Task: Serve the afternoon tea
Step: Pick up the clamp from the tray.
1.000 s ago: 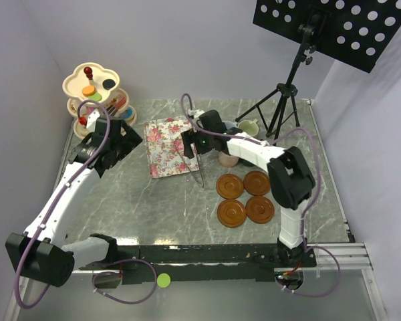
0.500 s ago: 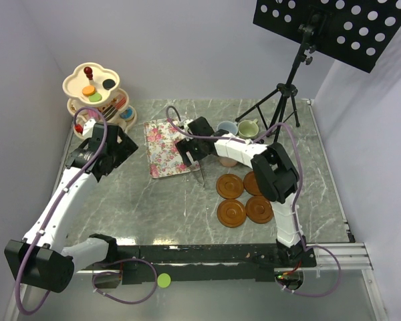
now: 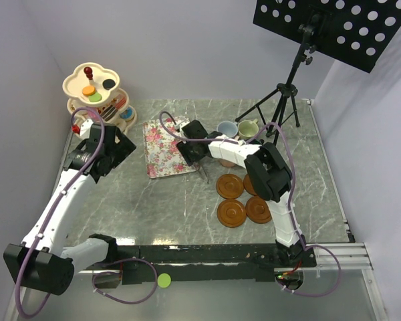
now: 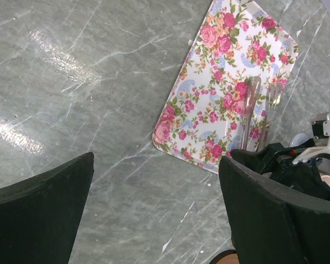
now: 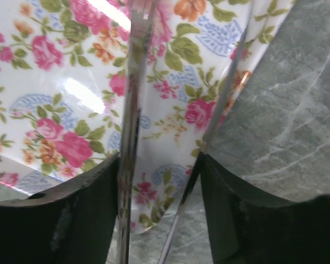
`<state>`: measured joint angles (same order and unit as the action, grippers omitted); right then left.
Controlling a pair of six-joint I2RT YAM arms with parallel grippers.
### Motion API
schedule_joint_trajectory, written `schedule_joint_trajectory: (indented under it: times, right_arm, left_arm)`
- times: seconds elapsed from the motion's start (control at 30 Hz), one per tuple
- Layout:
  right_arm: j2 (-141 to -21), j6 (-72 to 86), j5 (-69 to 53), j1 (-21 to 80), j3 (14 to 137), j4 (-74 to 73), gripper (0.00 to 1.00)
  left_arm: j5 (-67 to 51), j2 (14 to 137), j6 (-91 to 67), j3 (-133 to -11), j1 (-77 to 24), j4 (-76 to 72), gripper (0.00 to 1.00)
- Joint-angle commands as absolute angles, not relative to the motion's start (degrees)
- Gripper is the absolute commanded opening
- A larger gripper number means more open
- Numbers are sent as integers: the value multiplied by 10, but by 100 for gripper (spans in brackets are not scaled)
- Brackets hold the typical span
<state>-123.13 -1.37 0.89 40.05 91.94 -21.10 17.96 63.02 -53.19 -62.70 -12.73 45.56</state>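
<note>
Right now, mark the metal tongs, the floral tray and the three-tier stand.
metal tongs (image 5: 131,121), right wrist view, one shiny arm.
floral tray (image 4: 220,71), left wrist view, printed surface.
three-tier stand (image 3: 73,81), top external view, bare top tier.

Grey-green marbled table (image 3: 134,194) carried a floral rectangular tray (image 3: 162,150), metal tongs (image 3: 202,172) across its right edge, four round brown saucers (image 3: 231,212), light blue mug (image 3: 226,127), light green mug (image 3: 248,128), cream three-tier stand (image 3: 93,90) far left, black tripod (image 3: 281,107) far right
</note>
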Motion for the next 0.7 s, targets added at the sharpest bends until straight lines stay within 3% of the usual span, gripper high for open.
schedule_joint_trajectory:
  times: [0.0, 0.37, 0.67]
  right_arm:
    - [-1189, -22, 21, 408, 944, -220, 60]
    - [-1077, -53, 15, 403, 924, -259, 54]
    - [-861, -80, -188, 405, 785, -379, 51]
  left_arm:
    - [191, 613, -530, -645, -122, 460, 100]
    - [193, 611, -515, -665, -120, 459, 100]
    - [177, 596, -495, -677, -117, 467, 100]
